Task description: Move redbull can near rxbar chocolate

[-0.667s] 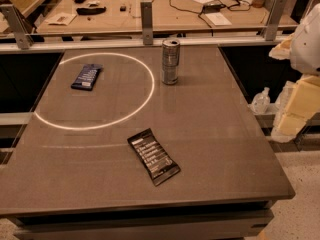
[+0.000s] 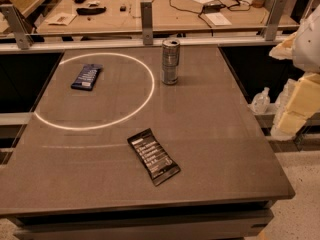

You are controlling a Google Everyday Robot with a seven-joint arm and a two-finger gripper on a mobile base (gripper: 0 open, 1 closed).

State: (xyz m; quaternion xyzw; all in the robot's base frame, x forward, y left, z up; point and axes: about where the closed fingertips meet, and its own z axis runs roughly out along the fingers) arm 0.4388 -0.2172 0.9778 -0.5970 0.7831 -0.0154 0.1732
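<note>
The redbull can [image 2: 170, 61] stands upright at the far middle of the grey table [image 2: 215, 149], just right of a white ring of light. The rxbar chocolate [image 2: 153, 156], black with white text, lies flat and diagonal near the table's front middle, well apart from the can. My gripper [image 2: 299, 101] shows as pale yellow and white parts at the right edge of the view, off the table's right side and far from both things. It holds nothing that I can see.
A dark blue wrapped bar [image 2: 86, 77] lies inside the ring [image 2: 95, 126] at the far left. A rail with metal posts [image 2: 146, 16] runs behind the table, with a cluttered wooden bench beyond. A small clear bottle [image 2: 260, 101] sits off the right side.
</note>
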